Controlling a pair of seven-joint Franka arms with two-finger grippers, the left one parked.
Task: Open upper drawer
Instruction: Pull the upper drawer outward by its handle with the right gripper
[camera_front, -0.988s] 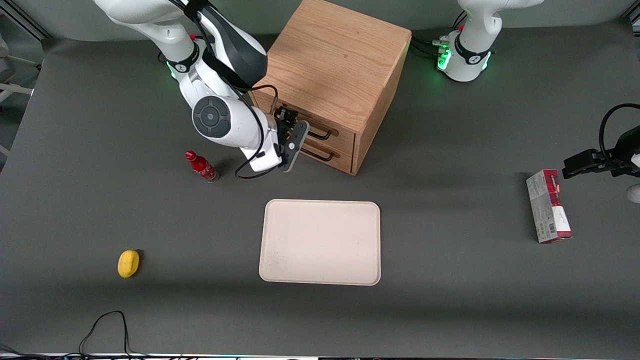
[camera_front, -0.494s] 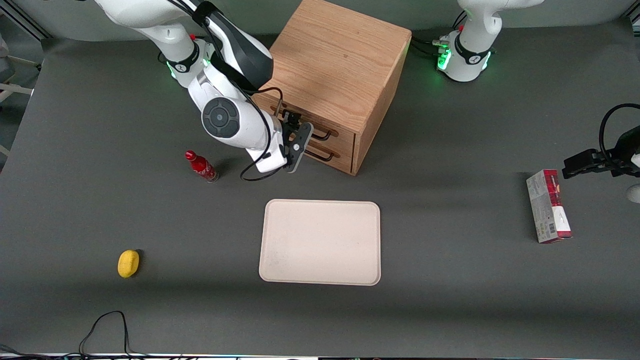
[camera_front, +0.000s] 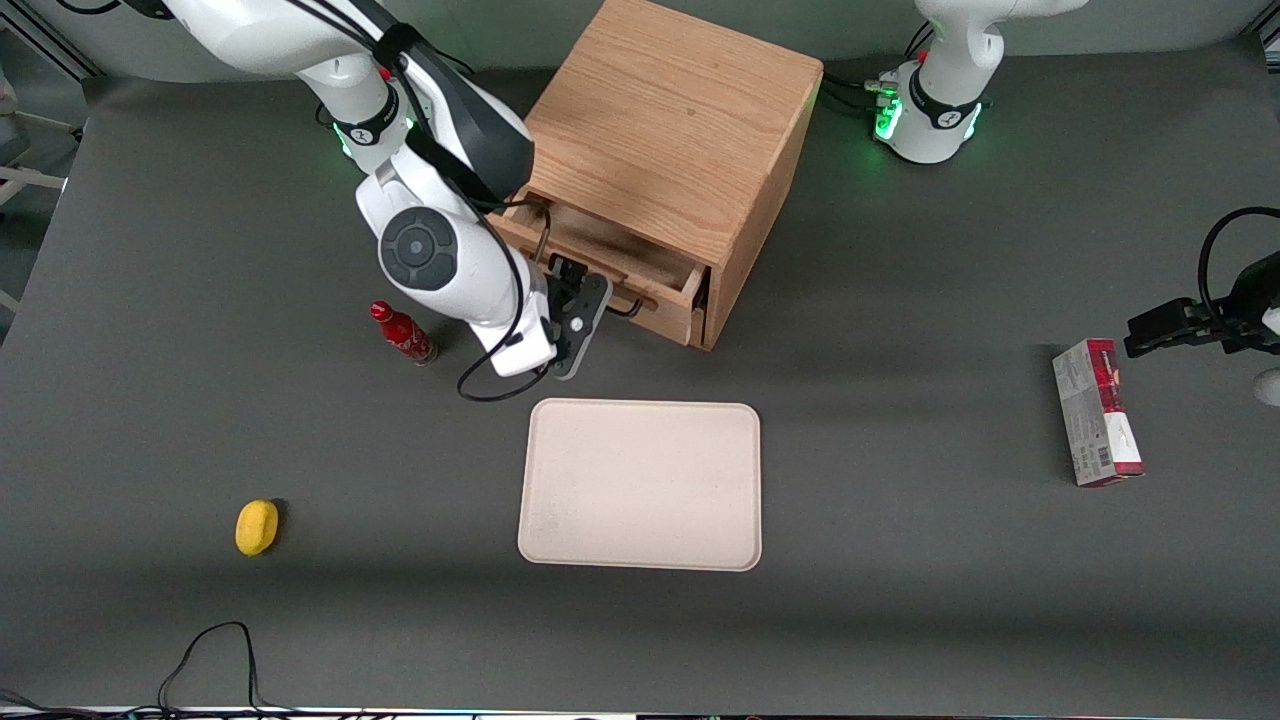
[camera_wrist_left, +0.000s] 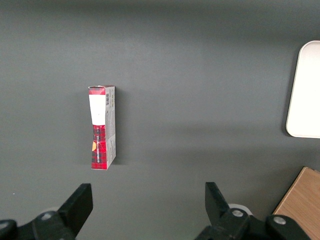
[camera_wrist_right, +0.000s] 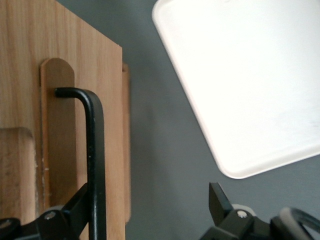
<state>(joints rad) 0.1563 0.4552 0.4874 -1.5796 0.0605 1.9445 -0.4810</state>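
Note:
The oak cube cabinet (camera_front: 670, 130) stands at the back of the table. Its upper drawer (camera_front: 605, 248) is pulled partly out toward the front camera, and its wooden inside shows. My right gripper (camera_front: 603, 300) is at the drawer front, open. In the right wrist view, the gripper (camera_wrist_right: 150, 207) has one finger (camera_wrist_right: 80, 205) tucked between the thin black bar handle (camera_wrist_right: 95, 145) and the drawer front (camera_wrist_right: 107, 100). The other finger (camera_wrist_right: 217, 197) stands well apart over the grey table. The handle's end (camera_front: 630, 306) pokes out beside the gripper.
A cream tray (camera_front: 640, 485) (camera_wrist_right: 250, 75) lies just nearer the front camera than the cabinet. A small red bottle (camera_front: 402, 333) stands beside my arm. A yellow object (camera_front: 257, 526) lies toward the working arm's end. A red and white box (camera_front: 1097, 410) (camera_wrist_left: 102, 127) lies toward the parked arm's end.
The upper drawer was shut in both earlier frames and now is slid out toward the front camera. My gripper has moved the same way with the handle.

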